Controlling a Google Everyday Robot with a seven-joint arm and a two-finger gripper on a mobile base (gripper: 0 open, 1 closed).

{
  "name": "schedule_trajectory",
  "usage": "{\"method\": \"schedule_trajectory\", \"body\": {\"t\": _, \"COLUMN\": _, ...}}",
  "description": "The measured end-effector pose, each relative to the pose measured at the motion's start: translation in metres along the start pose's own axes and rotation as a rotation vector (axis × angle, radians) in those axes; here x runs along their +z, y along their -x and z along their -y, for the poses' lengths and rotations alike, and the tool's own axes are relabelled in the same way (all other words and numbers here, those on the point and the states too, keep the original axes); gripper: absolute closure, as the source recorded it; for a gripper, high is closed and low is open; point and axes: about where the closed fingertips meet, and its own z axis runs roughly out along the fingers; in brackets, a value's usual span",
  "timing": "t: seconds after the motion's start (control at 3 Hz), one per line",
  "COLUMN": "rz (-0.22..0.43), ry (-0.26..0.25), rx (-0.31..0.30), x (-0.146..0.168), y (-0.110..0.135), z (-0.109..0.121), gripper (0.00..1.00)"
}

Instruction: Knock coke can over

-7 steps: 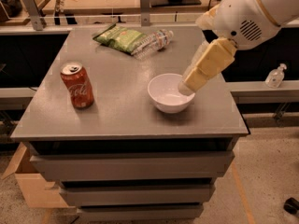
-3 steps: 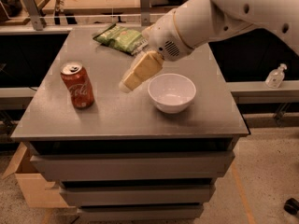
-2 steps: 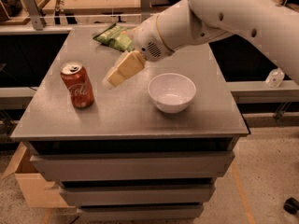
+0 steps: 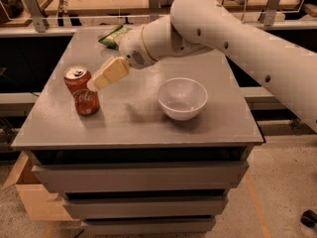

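On the left of the flat grey table [image 4: 138, 120], the small red metal coke can [image 4: 84, 97] is seen standing upright. The cream gripper [image 4: 93, 85] hovers beside its top rim; open or closed cannot be told.

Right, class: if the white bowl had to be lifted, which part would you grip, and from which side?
Probably its rim, pinched from above on the side facing the coke can: the white bowl sits upright and open, with a thin wall and a wide body. The gripper is over there, by the can's top, so that rim is nearest.
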Motion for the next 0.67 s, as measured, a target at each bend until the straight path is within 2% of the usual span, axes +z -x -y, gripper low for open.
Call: {"method": "schedule_trajectory", "body": {"t": 0.67, "rz": -0.002, "ry": 0.029, "rx": 0.010, "x": 0.023, "y": -0.009, "z": -0.016, "gripper": 0.00}}
